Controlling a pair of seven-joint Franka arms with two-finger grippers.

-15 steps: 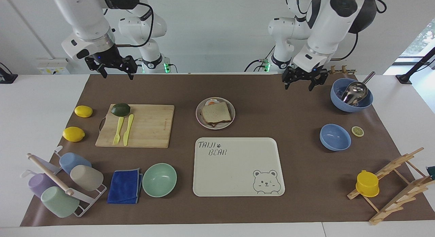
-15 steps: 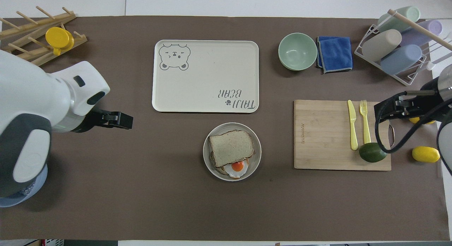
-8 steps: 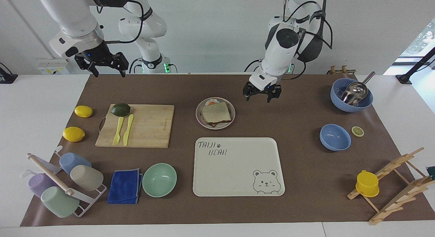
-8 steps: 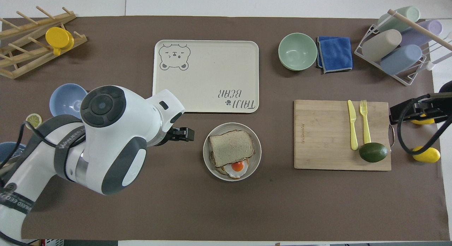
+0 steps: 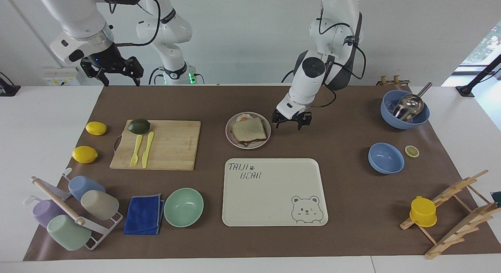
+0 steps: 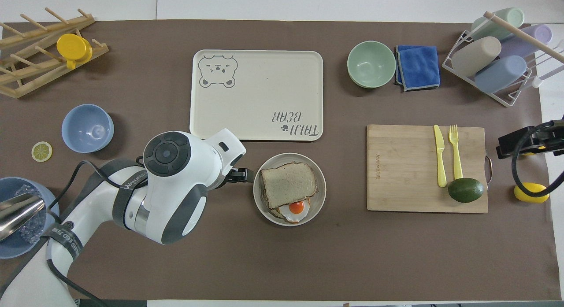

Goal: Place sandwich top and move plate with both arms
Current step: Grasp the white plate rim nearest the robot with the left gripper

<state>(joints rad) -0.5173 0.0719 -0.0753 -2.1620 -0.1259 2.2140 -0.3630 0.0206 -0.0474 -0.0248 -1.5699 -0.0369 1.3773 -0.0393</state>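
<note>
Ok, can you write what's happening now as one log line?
sandwich top: on plate | left gripper: open, beside plate | right gripper: open, raised, waiting

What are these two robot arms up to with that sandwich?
They are putting a sandwich together and moving its plate. The sandwich top already lies on the egg slice on the plate. The left gripper, open, is low beside the plate's rim at the left arm's end, holding nothing. The right gripper, also open and empty, hangs high over the right arm's end of the table. The tray lies farther from the robots than the plate.
</note>
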